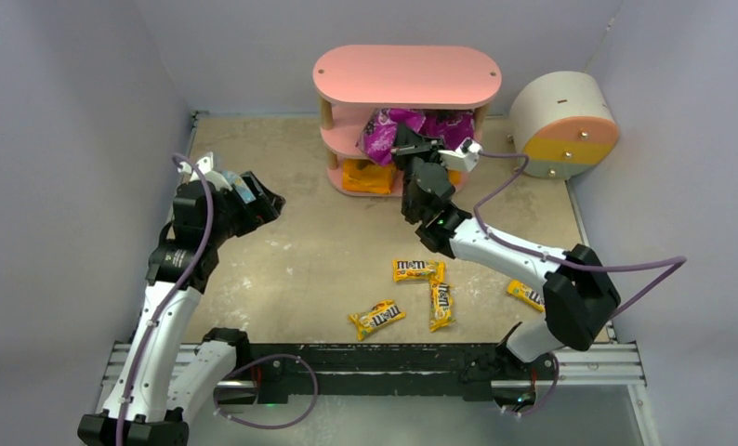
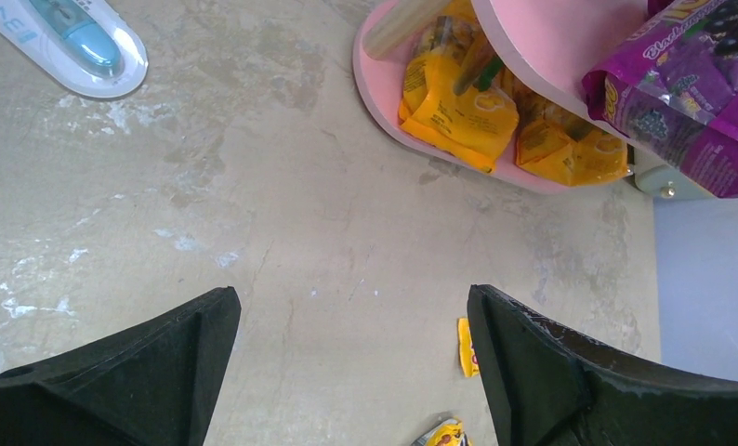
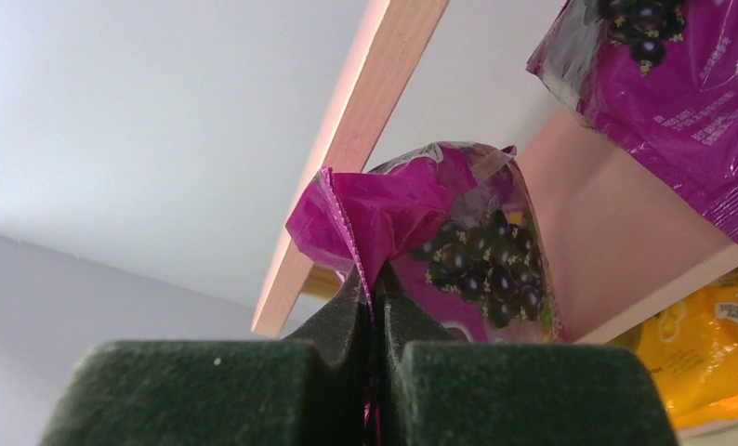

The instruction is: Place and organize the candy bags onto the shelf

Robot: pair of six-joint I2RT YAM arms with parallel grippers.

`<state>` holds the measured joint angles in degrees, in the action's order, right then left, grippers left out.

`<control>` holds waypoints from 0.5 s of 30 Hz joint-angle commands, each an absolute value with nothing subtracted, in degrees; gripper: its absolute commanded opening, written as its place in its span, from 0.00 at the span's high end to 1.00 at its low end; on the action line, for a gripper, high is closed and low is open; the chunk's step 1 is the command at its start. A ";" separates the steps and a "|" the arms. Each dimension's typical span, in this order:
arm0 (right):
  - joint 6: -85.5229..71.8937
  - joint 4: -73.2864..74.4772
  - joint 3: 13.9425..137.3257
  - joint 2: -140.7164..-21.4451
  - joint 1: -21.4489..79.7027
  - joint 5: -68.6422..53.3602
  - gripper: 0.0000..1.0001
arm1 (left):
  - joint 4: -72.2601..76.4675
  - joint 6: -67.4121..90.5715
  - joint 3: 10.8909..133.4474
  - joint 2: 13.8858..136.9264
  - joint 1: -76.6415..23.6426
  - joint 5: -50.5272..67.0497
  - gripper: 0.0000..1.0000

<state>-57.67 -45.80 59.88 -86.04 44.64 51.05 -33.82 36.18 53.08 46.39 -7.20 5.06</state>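
Observation:
The pink shelf (image 1: 407, 76) stands at the back of the table. My right gripper (image 1: 406, 149) reaches into its middle tier and is shut on the crimped edge of a magenta-purple candy bag (image 3: 458, 242), also seen in the top view (image 1: 381, 137). In the right wrist view the gripper (image 3: 376, 288) pinches this bag under the top board. The second magenta bag (image 1: 449, 125) lies beside it on the same tier. Two orange bags (image 2: 458, 102) (image 2: 570, 149) sit on the bottom tier. Several yellow M&M's packets (image 1: 417, 270) (image 1: 376, 318) (image 1: 441, 306) (image 1: 525, 295) lie on the table. My left gripper (image 1: 268, 200) is open and empty above the table's left side.
A round cream drawer unit (image 1: 562, 125) with yellow and pink fronts stands right of the shelf. A pale blue-white flat packet (image 2: 72, 42) lies at the far left by my left arm. Grey walls close in the table on three sides.

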 commanded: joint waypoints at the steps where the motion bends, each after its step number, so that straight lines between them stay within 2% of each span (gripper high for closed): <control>1: -66.30 -56.52 63.93 -86.37 44.30 55.86 1.00 | -29.95 35.75 52.12 46.62 -7.12 8.23 0.02; 9: -82.25 -40.39 59.62 -85.73 44.50 63.55 1.00 | -26.53 38.06 50.41 48.46 -7.12 11.94 0.02; 15: -97.27 -17.36 62.16 -86.17 45.85 64.66 1.00 | -11.58 45.55 44.38 53.05 -7.29 21.48 0.01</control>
<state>-81.82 -33.93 59.13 -86.72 45.12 61.36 -23.53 40.27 46.94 49.25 -7.20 13.56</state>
